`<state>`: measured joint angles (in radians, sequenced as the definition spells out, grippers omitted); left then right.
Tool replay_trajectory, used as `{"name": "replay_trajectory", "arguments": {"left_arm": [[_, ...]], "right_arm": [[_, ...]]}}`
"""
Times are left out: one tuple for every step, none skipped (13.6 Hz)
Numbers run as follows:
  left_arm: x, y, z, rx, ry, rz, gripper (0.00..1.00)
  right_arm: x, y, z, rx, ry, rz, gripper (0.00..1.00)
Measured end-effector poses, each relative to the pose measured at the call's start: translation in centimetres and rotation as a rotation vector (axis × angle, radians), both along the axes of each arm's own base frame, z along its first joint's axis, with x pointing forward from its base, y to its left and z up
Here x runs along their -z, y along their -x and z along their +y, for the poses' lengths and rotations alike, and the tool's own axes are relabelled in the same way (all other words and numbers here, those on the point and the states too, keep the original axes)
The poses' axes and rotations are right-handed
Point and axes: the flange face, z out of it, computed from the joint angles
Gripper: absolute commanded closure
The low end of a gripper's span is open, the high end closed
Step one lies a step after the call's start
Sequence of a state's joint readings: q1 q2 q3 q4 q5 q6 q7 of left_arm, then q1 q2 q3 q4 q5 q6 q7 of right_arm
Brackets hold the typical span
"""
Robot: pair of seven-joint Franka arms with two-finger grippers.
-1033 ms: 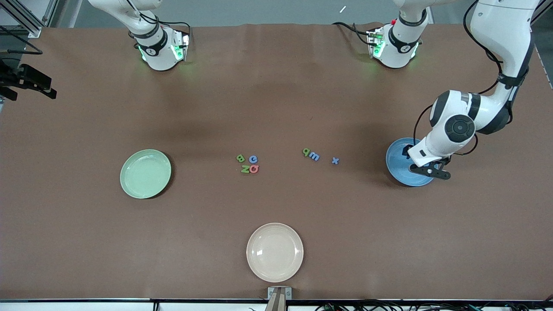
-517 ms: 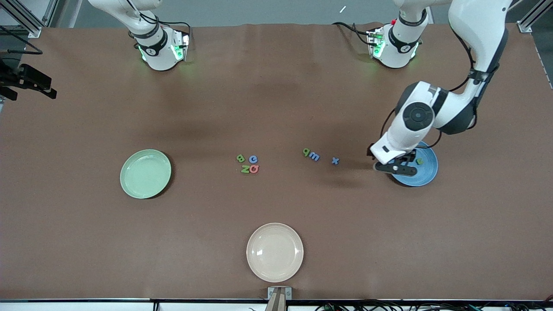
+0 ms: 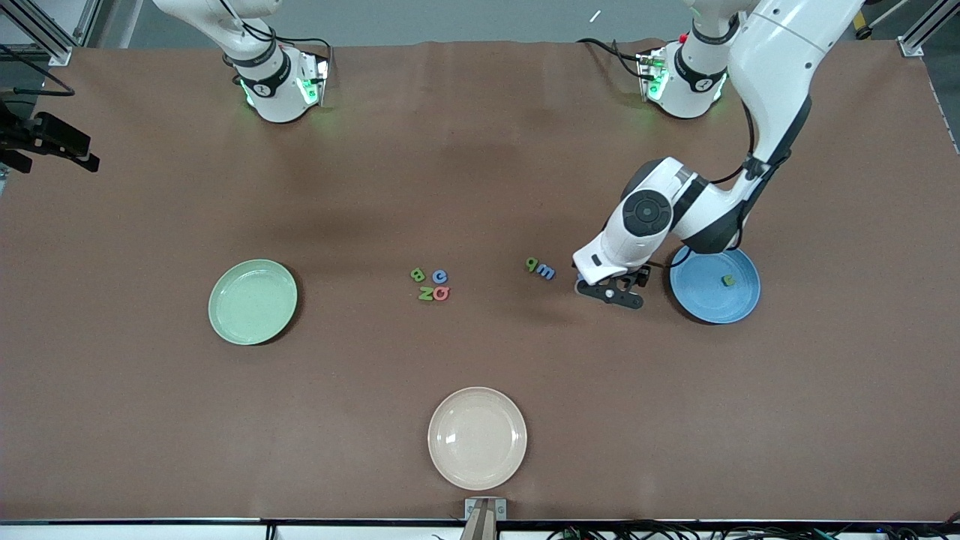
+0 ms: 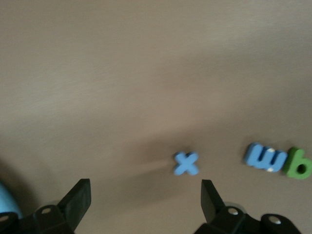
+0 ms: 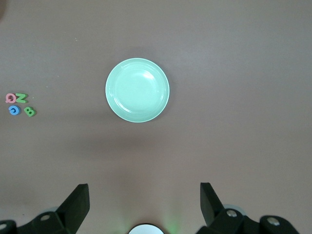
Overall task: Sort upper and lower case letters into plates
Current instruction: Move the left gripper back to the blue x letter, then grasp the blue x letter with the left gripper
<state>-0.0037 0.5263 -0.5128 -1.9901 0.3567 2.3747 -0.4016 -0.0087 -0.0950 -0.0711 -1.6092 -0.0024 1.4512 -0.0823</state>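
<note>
Leftward from the blue plate (image 3: 701, 304) the left gripper (image 3: 609, 292) has swung, and now hangs over the blue x (image 4: 186, 164).

Nearest the front camera lies the cream plate (image 3: 477, 439). Farther back, the pale green plate (image 3: 253, 301) sits toward the right arm's end. A cluster of four letters (image 3: 432, 285) lies mid-table, with the green q (image 3: 532, 263) touching the blue m (image 3: 546, 271) toward the left arm's end. The blue plate holds one green letter (image 3: 727, 281). The front view hides the x under the left gripper. The left wrist view shows it on the table between spread, empty fingers (image 4: 80, 192). The right wrist view shows the right gripper (image 5: 144, 200), which waits high over the green plate, fingers apart and empty.
</note>
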Motion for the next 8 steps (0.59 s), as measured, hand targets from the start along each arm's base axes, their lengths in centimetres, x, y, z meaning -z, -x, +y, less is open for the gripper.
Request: {"name": "replay_trajectory", "arguments": {"left_arm": [[0.7,0.1,-0.5,0.005,0.02,-0.004,0.01],[1.3,0.1,-0.8,0.006,0.036,-0.007,0.01],[1.8,0.0,-0.9,0.004,0.048,-0.009,0.01],[2.2,0.0,-1.0,0.003,0.059,-0.011,0.02],[2.5,0.0,-1.1,0.001,0.071,-0.015,0.06],[2.7,-0.1,-1.2,0.0,0.08,-0.02,0.08],[2.9,-0.1,-1.3,-0.001,0.088,-0.023,0.12],[3.1,-0.1,-1.3,-0.001,0.095,-0.027,0.15]], "right_arm": [[0.0,0.0,0.0,0.0,-0.001,0.0,0.0],[0.0,0.0,0.1,0.0,-0.006,0.0,0.0],[0.0,0.0,0.2,0.0,-0.014,-0.001,0.0],[0.0,0.0,0.2,0.001,-0.018,-0.001,0.0],[0.0,0.0,0.2,0.001,-0.019,-0.001,0.0],[0.0,0.0,0.2,0.001,-0.019,-0.001,0.0],[0.0,0.0,0.2,0.001,-0.019,0.001,0.0],[0.2,0.0,0.2,0.001,-0.02,0.005,0.0]]}}
